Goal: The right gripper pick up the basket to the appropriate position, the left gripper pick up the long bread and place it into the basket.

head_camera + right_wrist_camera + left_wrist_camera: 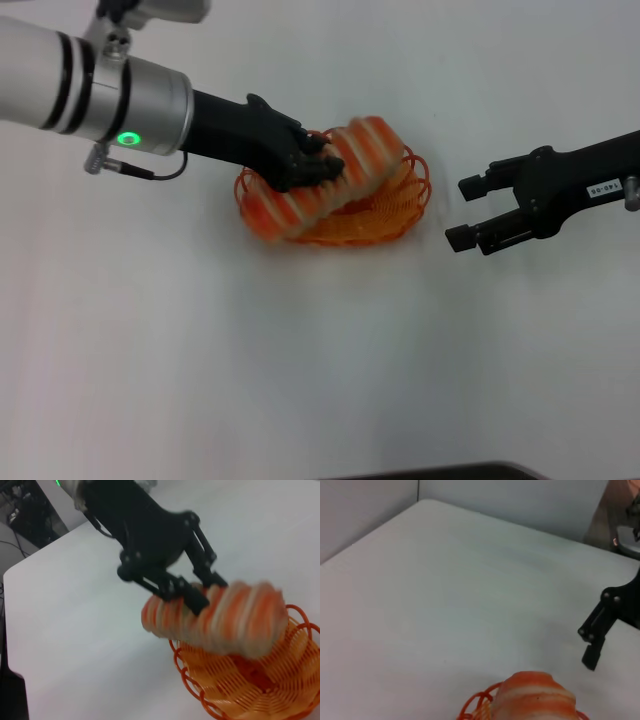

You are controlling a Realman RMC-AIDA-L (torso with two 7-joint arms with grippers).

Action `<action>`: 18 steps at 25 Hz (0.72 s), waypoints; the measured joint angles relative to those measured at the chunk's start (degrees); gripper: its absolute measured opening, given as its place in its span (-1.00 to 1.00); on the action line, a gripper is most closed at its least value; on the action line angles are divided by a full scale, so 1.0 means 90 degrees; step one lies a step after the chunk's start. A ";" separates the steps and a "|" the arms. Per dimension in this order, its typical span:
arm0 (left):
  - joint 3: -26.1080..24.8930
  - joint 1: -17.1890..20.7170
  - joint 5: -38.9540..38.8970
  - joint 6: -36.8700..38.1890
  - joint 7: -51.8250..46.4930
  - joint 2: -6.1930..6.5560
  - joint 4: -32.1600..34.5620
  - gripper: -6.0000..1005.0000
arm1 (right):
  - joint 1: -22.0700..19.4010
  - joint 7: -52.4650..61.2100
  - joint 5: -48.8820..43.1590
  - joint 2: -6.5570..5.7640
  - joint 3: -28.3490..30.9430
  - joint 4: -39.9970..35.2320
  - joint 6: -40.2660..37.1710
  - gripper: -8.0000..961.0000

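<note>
My left gripper (pixel 325 165) is shut on the long bread (pixel 345 178), an orange-red loaf with cream ridges. It holds the loaf tilted over the orange woven basket (pixel 400 212), which rests on the white table. In the right wrist view the left gripper (pixel 200 592) grips the loaf (pixel 230 620) around its middle, just above the basket (pixel 250 685). My right gripper (pixel 462 212) is open and empty, just right of the basket and apart from it. The left wrist view shows the loaf's end (pixel 535 695), a bit of basket rim (pixel 475 702) and the right gripper (pixel 588 647) farther off.
The white table (pixel 300 350) spreads around the basket. A dark edge (pixel 450 472) shows at the table's near side. A grey wall (pixel 520 500) stands behind the table's far edge in the left wrist view.
</note>
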 joint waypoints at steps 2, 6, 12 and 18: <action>0.0039 0.0007 0.0035 -0.0136 -0.0008 -0.0062 0.0000 -0.45 | 0.0012 0.0000 -0.0001 0.0010 0.0000 0.0023 0.0005 0.91; 0.0006 0.0075 -0.0059 -0.0242 -0.0016 -0.0063 0.0030 -0.42 | 0.0026 0.0000 -0.0001 0.0031 -0.0001 0.0039 0.0016 0.91; -0.0298 0.0481 -0.0164 0.0011 -0.0023 -0.0033 0.0478 -0.03 | 0.0057 0.0000 -0.0002 0.0044 0.0000 0.0052 0.0021 0.91; -0.1629 0.1195 -0.0514 0.1315 0.0043 0.0030 0.1195 0.66 | 0.0063 0.0048 0.0013 0.0023 0.0039 0.0055 0.0002 0.91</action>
